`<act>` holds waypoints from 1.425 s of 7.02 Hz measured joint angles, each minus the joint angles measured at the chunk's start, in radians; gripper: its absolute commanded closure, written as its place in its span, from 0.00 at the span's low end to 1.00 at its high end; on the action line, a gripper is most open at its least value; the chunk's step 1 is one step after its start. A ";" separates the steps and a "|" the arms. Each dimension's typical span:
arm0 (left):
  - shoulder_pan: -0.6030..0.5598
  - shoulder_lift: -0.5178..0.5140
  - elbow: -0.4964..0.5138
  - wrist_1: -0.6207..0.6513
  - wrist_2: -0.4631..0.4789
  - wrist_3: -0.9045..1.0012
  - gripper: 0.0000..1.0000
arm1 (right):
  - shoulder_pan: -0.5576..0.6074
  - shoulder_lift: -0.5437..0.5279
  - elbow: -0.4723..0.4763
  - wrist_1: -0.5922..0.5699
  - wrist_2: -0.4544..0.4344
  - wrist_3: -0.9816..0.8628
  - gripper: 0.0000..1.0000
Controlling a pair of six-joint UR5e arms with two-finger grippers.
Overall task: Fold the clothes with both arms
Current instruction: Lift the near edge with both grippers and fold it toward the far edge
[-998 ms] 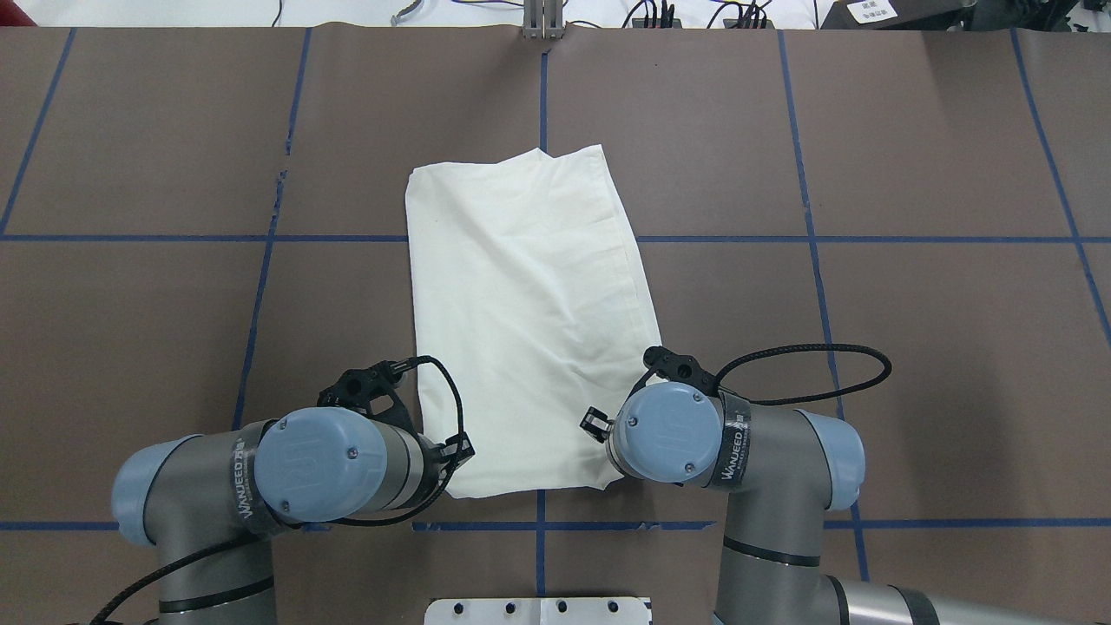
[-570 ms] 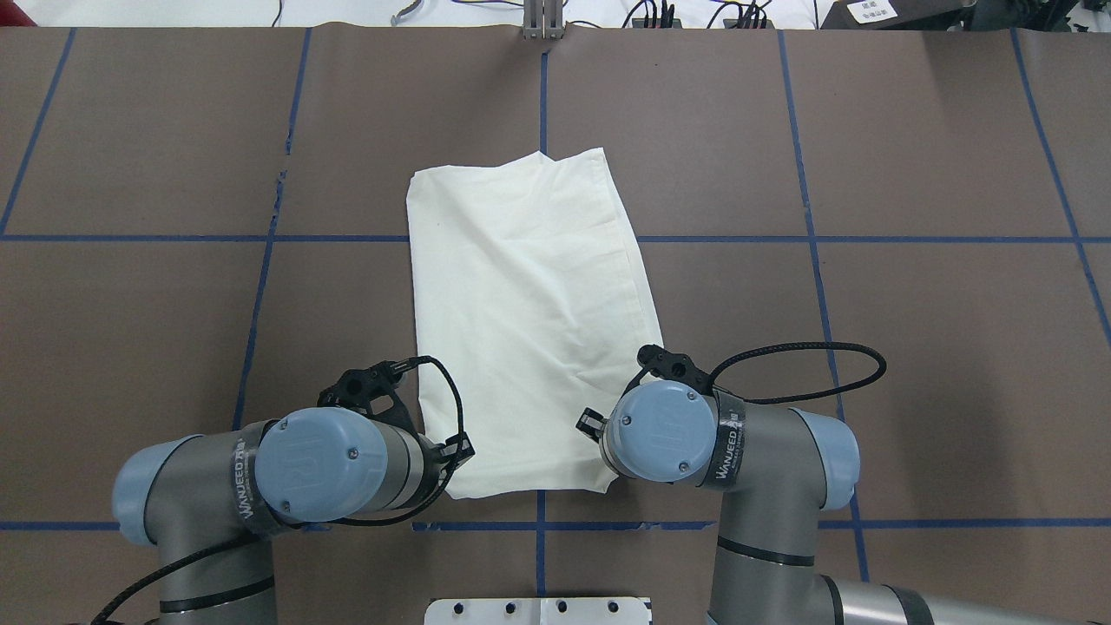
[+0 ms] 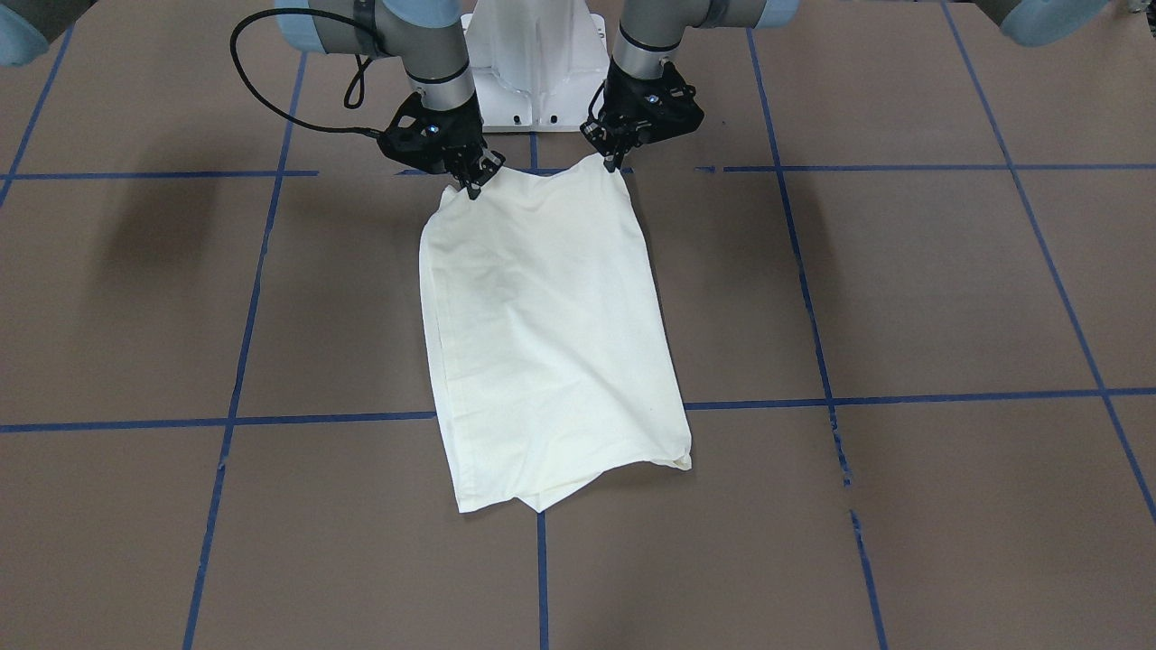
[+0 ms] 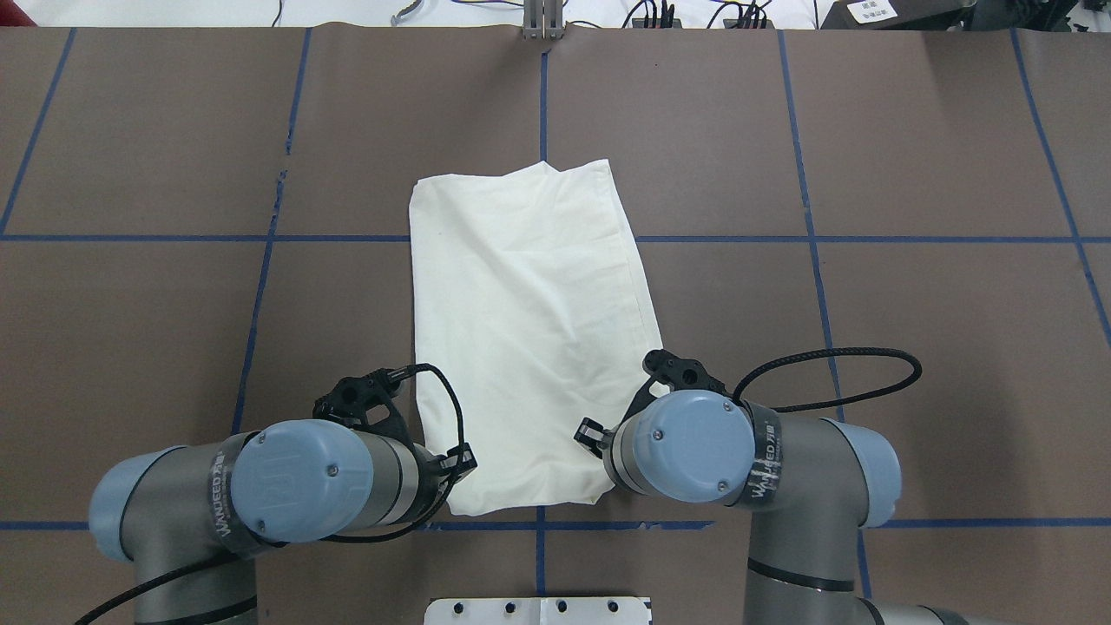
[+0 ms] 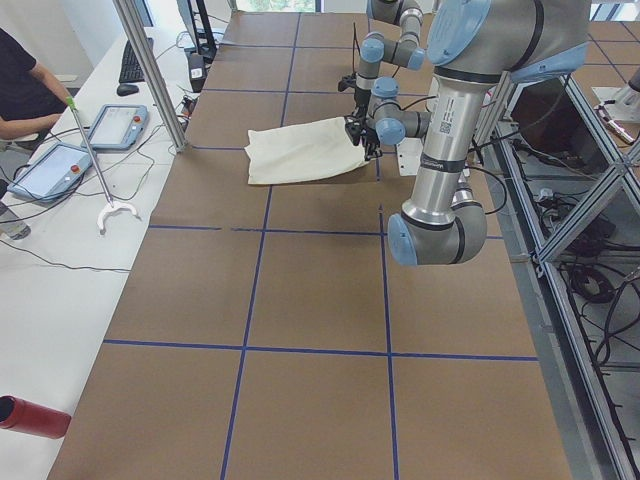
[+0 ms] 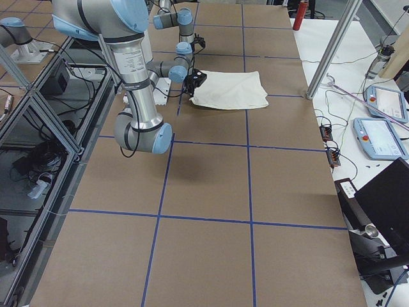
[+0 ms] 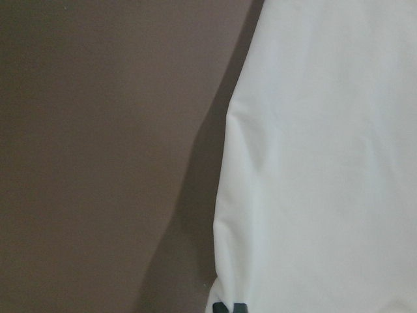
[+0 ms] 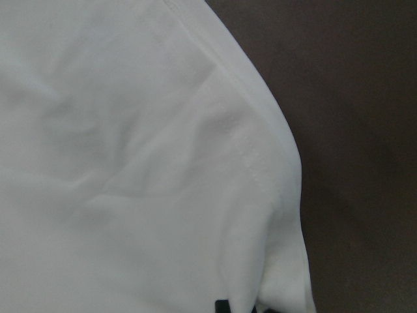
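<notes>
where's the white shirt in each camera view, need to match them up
Exterior front-facing: shirt in the centre.
Overhead exterior: shirt in the centre.
Exterior left: upper middle.
Exterior right: upper middle.
Left wrist-mounted: fills the right half.
Right wrist-mounted: fills the left two-thirds.
Shared landmark: the white pedestal base, just past the shirt's robot-side edge.
</notes>
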 measured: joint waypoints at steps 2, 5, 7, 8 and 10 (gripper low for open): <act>0.077 0.024 -0.154 0.102 0.001 0.000 1.00 | -0.065 -0.055 0.136 -0.001 0.020 0.001 1.00; 0.088 0.025 -0.255 0.184 -0.004 0.031 1.00 | -0.042 -0.073 0.203 0.010 0.072 -0.008 1.00; -0.012 0.015 -0.237 0.184 -0.012 0.125 1.00 | 0.099 -0.020 0.148 0.014 0.102 -0.046 1.00; -0.085 0.000 -0.194 0.169 -0.015 0.177 1.00 | 0.179 0.046 0.058 0.014 0.137 -0.065 1.00; -0.214 -0.053 -0.036 0.081 -0.035 0.251 1.00 | 0.300 0.167 -0.150 0.018 0.197 -0.134 1.00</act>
